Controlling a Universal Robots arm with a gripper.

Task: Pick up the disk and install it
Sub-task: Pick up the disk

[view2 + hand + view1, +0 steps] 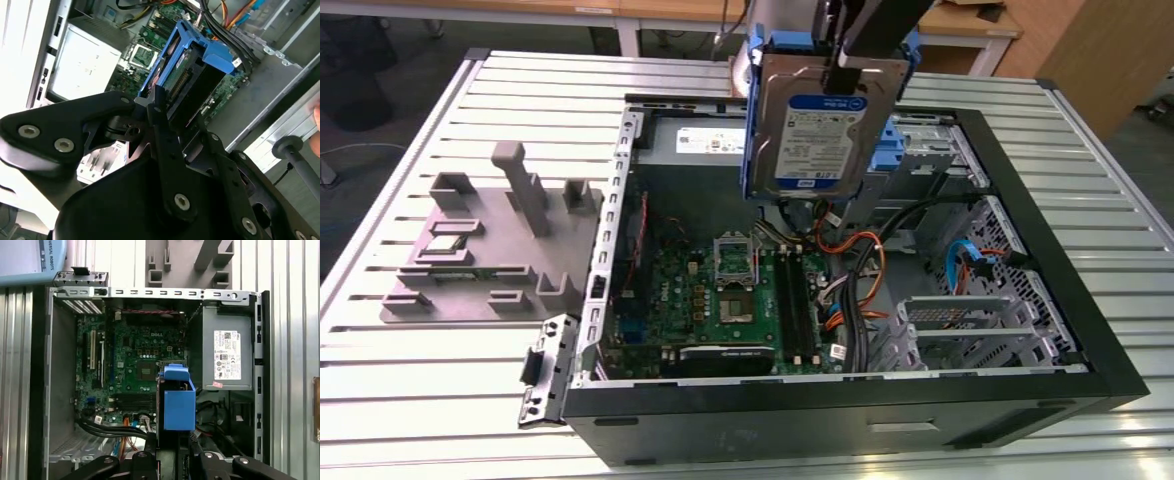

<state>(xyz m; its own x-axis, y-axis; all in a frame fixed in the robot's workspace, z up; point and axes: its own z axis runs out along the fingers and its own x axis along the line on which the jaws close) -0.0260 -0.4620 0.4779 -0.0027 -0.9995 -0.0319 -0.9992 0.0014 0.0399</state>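
- The slatted table [427, 400] carried the open computer case [1107, 370], which occupied the centre and right of the exterior view.
- The grey power supply [227, 355] lay along one wall inside the case. Orange and black cables [861, 270] crossed the floor beside the motherboard [720, 300].
- The disk [825, 130] hung at the upper centre of the exterior view, above the case interior and clear of everything in it. It stood on edge, with its long axis vertical in that frame and its label facing the camera.
- The gripper [851, 80] was clamped on the disk's upper end, with the fingers [161, 120] closed against its flat faces.
- Judged step: carriage over the case. Because the hold was at one end only, the disk probably needed to be kept plumb, free of twist, and with its lower end clear of the cables.
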